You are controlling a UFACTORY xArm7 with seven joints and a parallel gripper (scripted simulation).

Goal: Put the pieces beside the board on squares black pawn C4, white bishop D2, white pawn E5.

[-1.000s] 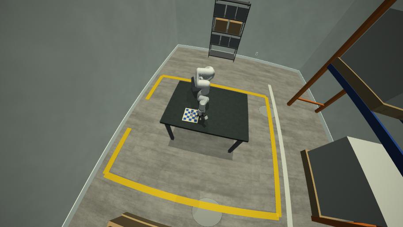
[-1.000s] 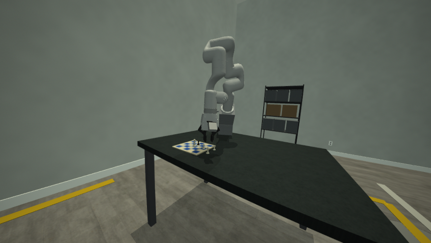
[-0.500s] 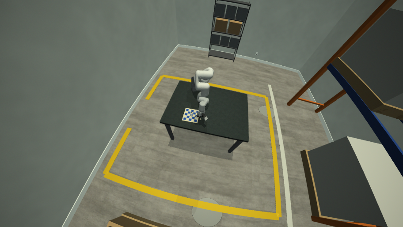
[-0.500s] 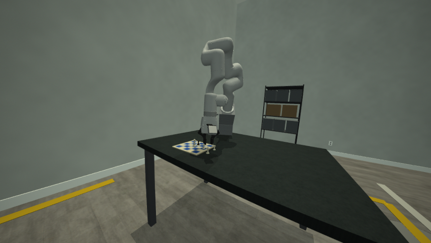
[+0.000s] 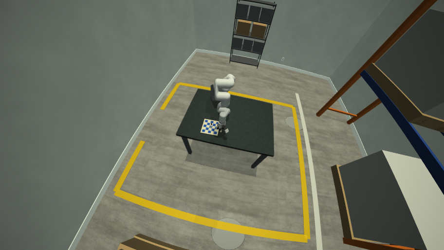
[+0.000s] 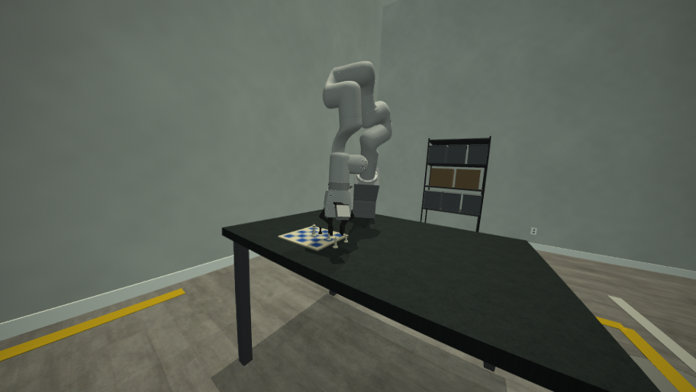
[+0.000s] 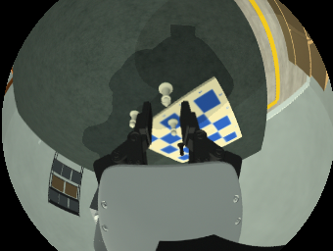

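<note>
The small blue-and-cream chessboard (image 5: 205,129) (image 6: 295,236) (image 7: 217,114) lies near the table's front left. My gripper (image 5: 221,127) (image 6: 336,230) (image 7: 166,110) hangs low over the board's right edge, its fingers partly open with nothing gripped. In the wrist view two white pieces stand on the table beside the board: a taller one (image 7: 166,90) (image 6: 346,237) and a smaller one (image 7: 134,116) (image 6: 336,244), one just beyond my fingertips, the other to the left of my left finger. Another white piece (image 7: 173,125) shows between my fingers, standing on the board. A dark piece (image 5: 211,124) stands on the board. The pieces are too small to tell apart.
The black table (image 5: 248,124) (image 6: 438,272) carries the arm's base at its back. A shelf rack (image 5: 252,32) (image 6: 455,182) stands by the far wall. Yellow floor tape (image 5: 301,173) rings the table.
</note>
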